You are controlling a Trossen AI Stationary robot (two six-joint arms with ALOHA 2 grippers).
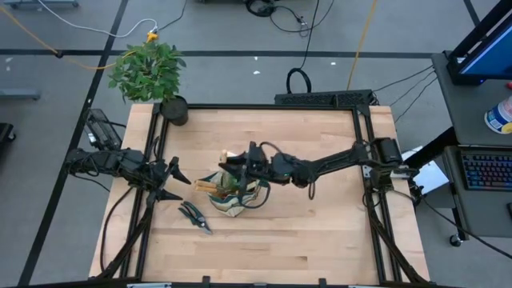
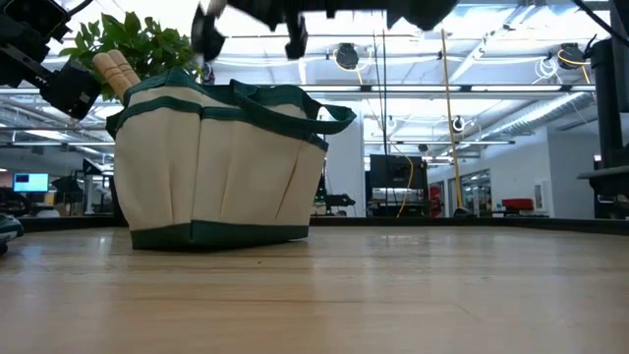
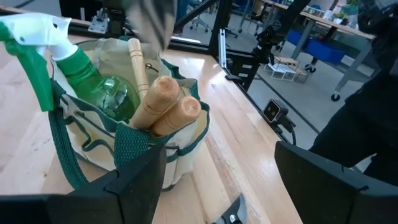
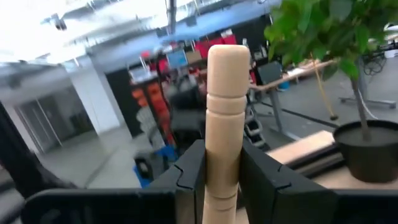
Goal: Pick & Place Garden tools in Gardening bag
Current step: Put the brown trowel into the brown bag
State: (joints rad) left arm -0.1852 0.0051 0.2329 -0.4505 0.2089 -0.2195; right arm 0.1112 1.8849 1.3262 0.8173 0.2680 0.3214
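The fingers (image 4: 189, 180) hide the wooden handle's (image 4: 225, 112) lower end; its tool head is unseen.

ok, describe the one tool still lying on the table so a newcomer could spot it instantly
Start at the light wooden table and find the round beige canvas bag with dark green trim near its middle. Just beside the bag, toward the open left gripper, the dark-handled pruning shears lie flat on the wood. Every other tool stands in the bag or is gripped; only these lie loose, and without wood.
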